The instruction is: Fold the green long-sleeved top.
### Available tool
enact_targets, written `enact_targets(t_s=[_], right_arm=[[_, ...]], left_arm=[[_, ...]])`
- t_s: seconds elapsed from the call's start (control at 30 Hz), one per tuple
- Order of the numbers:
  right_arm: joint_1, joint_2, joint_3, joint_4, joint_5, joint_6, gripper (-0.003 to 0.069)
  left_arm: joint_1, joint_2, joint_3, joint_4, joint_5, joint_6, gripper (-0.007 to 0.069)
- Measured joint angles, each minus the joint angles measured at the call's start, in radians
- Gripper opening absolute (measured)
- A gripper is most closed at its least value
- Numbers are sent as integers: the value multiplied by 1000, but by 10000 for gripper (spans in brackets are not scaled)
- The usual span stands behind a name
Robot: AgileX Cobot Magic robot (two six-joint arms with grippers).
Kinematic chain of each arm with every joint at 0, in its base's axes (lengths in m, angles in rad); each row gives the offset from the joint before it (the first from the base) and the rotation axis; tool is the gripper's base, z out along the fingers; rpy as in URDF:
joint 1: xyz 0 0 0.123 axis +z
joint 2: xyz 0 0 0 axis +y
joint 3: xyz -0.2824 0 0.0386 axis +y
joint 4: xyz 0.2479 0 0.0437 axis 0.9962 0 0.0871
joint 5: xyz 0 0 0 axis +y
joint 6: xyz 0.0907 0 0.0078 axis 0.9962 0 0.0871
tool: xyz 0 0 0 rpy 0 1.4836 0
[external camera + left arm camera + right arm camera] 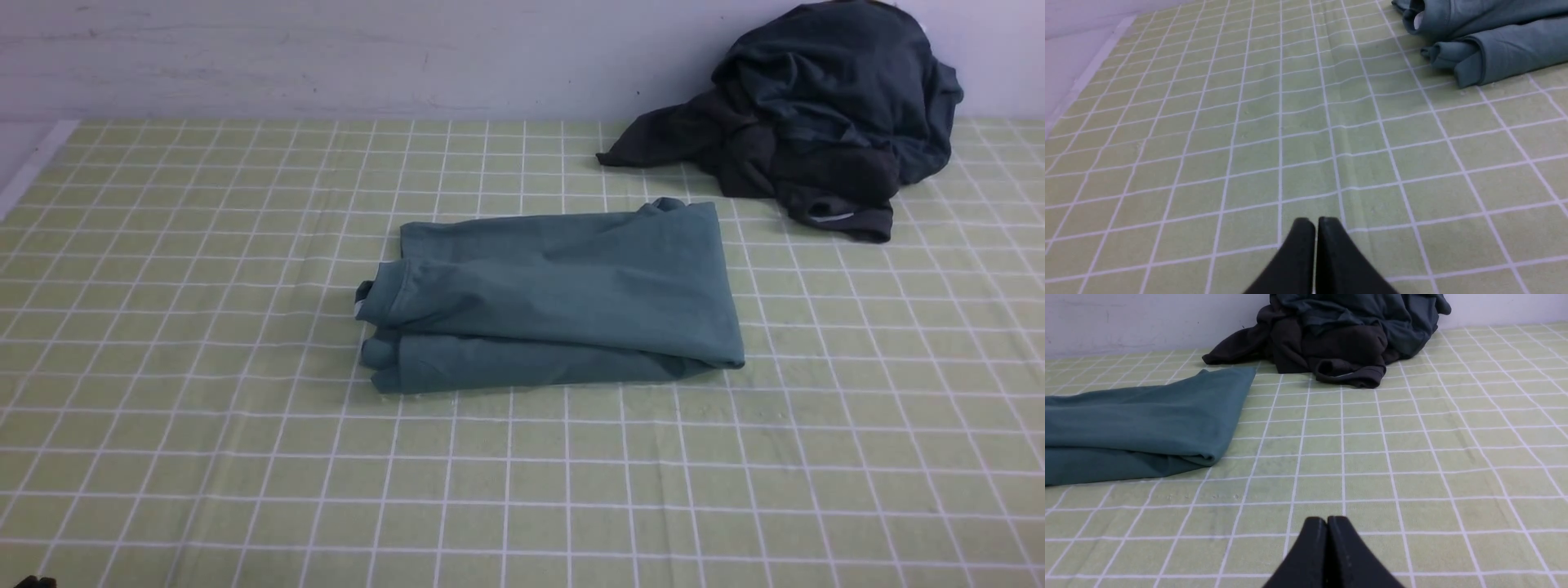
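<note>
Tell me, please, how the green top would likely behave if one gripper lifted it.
The green top would probably droop, since its cloth lies in soft creases. Its layers look loosely stacked, with ends poking out unevenly, so the fold might well come apart.
</note>
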Motion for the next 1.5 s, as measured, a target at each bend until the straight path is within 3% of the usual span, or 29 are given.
enact_targets(t_s=[1.5], right_arm=[[0, 0, 0, 1, 0, -2, -10]], left_arm=[[1, 0, 0, -28, 0, 3, -3]])
